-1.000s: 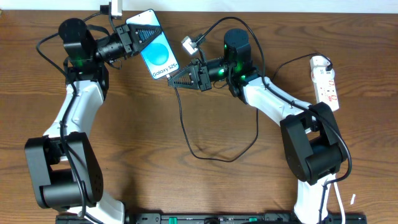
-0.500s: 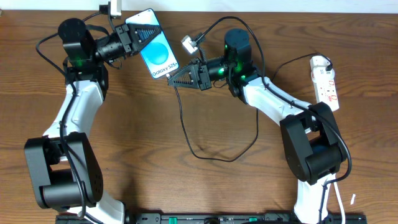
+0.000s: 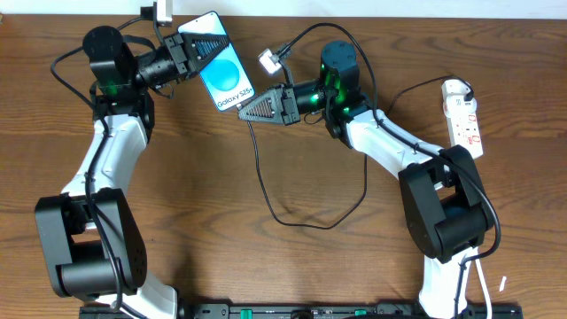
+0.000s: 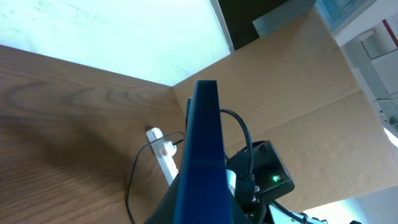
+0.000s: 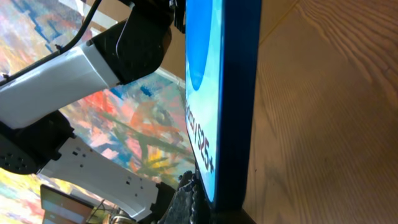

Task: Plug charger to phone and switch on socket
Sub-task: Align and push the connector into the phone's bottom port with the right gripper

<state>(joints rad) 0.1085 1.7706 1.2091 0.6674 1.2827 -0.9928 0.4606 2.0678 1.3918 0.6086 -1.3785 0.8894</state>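
Note:
The phone (image 3: 226, 73), blue screen up, is held above the table at the back by my left gripper (image 3: 193, 53), which is shut on its top end. It shows edge-on in the left wrist view (image 4: 202, 149) and the right wrist view (image 5: 224, 93). My right gripper (image 3: 243, 110) is shut, its tip against the phone's bottom edge. The black charger cable (image 3: 264, 190) leaves that gripper and loops over the table; its plug tip is hidden. The white power strip (image 3: 465, 113) lies at the far right, also visible in the left wrist view (image 4: 163, 152).
A small white camera is mounted just behind the right gripper. Another white camera is mounted on the left arm, above the table's back edge. The cable loop reaches the table's middle (image 3: 310, 223).
My right gripper has stayed shut at the phone's bottom edge. The left gripper and the phone have stayed still.

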